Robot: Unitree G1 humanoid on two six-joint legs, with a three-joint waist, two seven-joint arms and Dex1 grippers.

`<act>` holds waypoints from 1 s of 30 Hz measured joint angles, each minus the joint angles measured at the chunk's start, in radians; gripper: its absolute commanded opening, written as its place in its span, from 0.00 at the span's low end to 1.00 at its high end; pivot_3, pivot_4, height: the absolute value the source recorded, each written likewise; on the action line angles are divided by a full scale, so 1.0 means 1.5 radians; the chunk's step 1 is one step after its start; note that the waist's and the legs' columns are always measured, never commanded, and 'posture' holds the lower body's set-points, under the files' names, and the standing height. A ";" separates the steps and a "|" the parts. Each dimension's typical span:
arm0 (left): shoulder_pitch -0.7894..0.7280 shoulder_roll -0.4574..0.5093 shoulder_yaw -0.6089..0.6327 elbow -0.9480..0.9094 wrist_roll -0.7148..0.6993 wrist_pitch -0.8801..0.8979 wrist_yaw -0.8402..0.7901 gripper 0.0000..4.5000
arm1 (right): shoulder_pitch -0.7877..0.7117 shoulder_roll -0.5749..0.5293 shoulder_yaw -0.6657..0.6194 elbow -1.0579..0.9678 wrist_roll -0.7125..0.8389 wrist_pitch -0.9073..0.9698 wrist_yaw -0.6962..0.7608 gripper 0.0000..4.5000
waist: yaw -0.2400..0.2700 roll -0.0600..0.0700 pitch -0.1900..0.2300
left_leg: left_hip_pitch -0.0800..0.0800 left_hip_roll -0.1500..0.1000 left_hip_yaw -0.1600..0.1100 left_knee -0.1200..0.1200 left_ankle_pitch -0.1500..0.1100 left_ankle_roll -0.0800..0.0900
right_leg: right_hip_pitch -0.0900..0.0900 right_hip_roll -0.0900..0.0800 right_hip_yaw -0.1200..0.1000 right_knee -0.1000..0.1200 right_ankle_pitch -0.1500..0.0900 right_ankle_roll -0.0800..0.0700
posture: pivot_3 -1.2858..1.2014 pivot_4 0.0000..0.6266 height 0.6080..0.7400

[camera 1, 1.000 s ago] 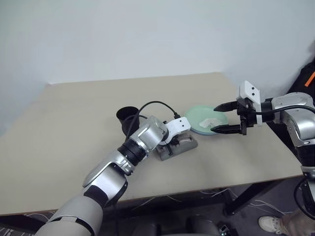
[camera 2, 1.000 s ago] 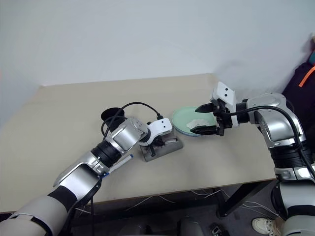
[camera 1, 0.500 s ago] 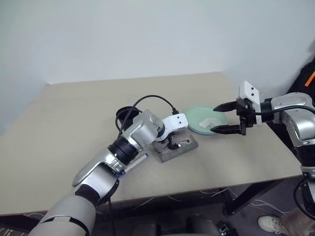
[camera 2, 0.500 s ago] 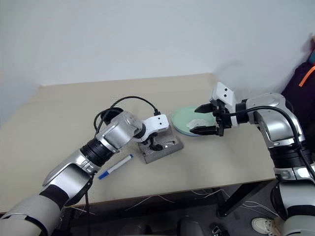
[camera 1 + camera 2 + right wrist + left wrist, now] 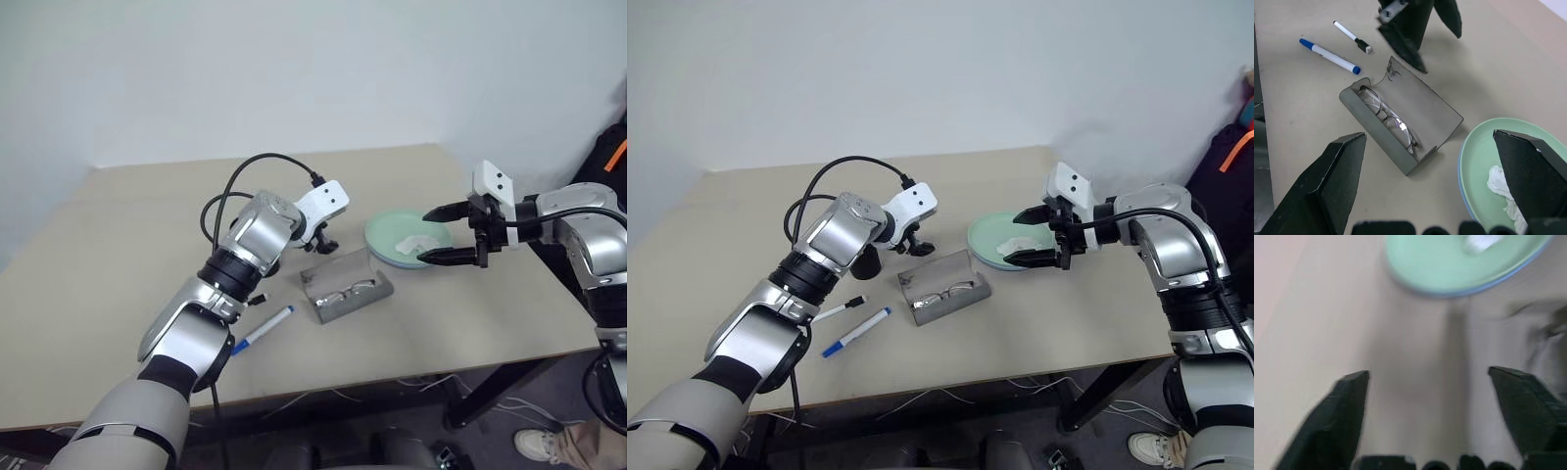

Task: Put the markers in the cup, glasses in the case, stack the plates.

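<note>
My left gripper (image 5: 911, 240) has let go and lifted off the case (image 5: 1400, 125), fingers now apart and empty, so the glasses (image 5: 1388, 117) lie inside the open case and that step looks done, lid aside. My right gripper (image 5: 453, 235) hasn't moved, jaws wide and empty over the stacked plates (image 5: 387, 240) at 2 o'clock of the case, tissue (image 5: 413, 242) on top. Right wrist view shows both markers (image 5: 1330, 55) loose on the table left of the case; left eye view shows the blue one and just the black one's cap, and the cup (image 5: 867, 262) peeks out behind my left arm.
</note>
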 measured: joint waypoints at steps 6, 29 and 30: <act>0.000 -0.013 0.003 0.111 0.018 -0.079 0.050 0.15 | -0.002 0.000 0.000 0.001 0.000 -0.001 -0.001 1.00 | 0.003 0.000 0.000 | -0.001 0.000 0.000 0.000 0.000 0.000 | 0.000 0.000 0.000 0.000 0.000 0.001 | 0.52 0.00 0.94; 0.074 -0.038 -0.026 0.071 0.067 -0.180 -0.029 0.01 | 0.012 -0.003 -0.005 -0.025 0.005 0.017 -0.012 1.00 | 0.003 0.000 0.000 | -0.001 0.000 0.000 0.000 0.000 0.000 | 0.000 0.000 0.000 0.000 0.000 0.000 | 0.52 0.00 0.94; 0.079 -0.037 -0.030 0.060 0.068 -0.179 -0.036 0.01 | 0.012 -0.003 -0.005 -0.025 0.005 0.017 -0.012 1.00 | 0.003 0.000 0.000 | -0.001 0.000 0.000 0.000 0.000 0.000 | 0.000 0.000 0.000 0.000 0.000 0.000 | 0.52 0.00 0.94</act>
